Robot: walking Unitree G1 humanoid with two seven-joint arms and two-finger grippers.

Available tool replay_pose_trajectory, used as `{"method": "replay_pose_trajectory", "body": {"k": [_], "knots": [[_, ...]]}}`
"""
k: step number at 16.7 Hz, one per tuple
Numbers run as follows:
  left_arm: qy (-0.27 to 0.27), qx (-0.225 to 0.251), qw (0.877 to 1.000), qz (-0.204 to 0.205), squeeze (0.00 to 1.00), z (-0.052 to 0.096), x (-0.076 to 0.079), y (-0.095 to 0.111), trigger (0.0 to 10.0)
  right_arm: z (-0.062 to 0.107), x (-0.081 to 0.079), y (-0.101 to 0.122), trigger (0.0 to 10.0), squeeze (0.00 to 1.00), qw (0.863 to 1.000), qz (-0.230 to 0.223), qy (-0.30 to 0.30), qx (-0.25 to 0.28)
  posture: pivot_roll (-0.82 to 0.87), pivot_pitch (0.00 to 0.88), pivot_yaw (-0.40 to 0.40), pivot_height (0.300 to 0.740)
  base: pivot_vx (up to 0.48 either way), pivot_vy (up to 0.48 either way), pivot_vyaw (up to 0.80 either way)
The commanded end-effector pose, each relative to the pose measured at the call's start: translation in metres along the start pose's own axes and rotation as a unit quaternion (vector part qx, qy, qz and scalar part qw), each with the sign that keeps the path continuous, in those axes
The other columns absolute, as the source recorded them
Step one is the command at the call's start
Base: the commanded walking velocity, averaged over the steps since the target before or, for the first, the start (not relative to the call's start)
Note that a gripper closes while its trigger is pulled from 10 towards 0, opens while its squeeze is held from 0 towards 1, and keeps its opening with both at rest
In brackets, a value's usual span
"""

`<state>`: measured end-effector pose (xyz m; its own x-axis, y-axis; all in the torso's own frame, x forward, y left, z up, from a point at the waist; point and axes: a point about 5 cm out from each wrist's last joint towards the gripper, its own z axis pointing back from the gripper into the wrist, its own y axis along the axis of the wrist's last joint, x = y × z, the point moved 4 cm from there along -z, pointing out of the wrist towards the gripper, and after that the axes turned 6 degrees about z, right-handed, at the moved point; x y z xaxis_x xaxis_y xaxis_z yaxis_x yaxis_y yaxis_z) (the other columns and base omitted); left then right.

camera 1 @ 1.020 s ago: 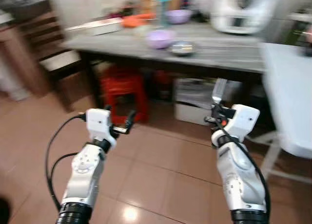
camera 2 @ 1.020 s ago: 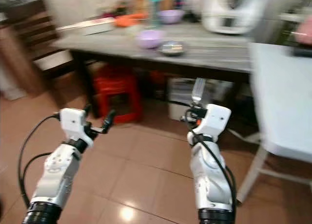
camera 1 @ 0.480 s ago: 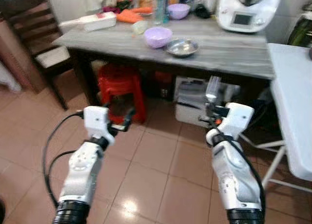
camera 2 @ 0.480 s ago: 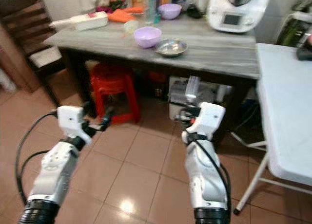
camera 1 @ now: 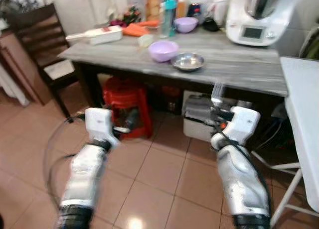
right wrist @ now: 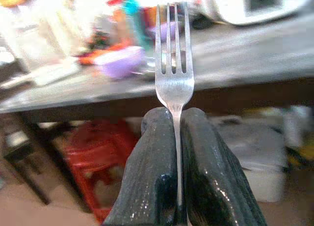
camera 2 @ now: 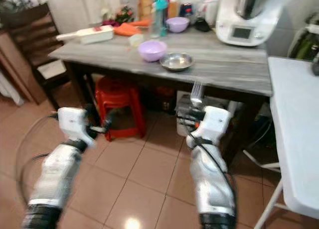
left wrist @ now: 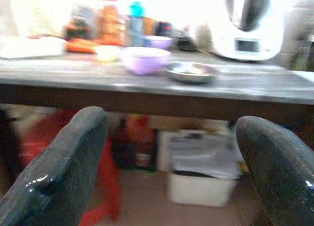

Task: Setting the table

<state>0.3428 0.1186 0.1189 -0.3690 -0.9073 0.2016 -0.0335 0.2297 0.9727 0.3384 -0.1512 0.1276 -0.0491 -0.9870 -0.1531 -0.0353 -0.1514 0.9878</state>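
A grey wooden table [camera 1: 239, 72] stands ahead on brown floor tiles [camera 1: 164, 169], bearing a lilac bowl [camera 1: 163, 50] and steel dish [camera 1: 188, 61]. The right gripper [right wrist: 172, 137] clamps a silver fork [right wrist: 173, 64] upright, tines up, before the table; the left gripper [left wrist: 167, 152] is spread wide, holding nothing.

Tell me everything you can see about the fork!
The fork looks like shiny silver metal with four straight tines. It stands upright, tines up, its thin handle pinched between the two black fingers of the right gripper. Nothing else touches it. It is held in the air in front of the grey table.
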Motion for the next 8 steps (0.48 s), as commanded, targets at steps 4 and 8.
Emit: {"method": "replay_pose_trajectory", "body": {"k": [4,8], "knots": [[0.002,0.005,1.0,-0.013,0.0,-0.0008,-0.0065,0.0079,10.0,-0.0014,-0.0086,0.0052,10.0,0.0,1.0,-0.011,0.008,0.01,0.05,0.0,0.049,0.74,0.333,0.0,0.0],[0.0,0.004,1.0,-0.011,0.0,-0.0013,-0.005,0.0071,10.0,-0.0014,-0.0081,0.0036,10.0,0.0,1.0,-0.013,0.008,0.008,0.05,0.0,0.049,0.74,0.322,0.0,0.0]]}}
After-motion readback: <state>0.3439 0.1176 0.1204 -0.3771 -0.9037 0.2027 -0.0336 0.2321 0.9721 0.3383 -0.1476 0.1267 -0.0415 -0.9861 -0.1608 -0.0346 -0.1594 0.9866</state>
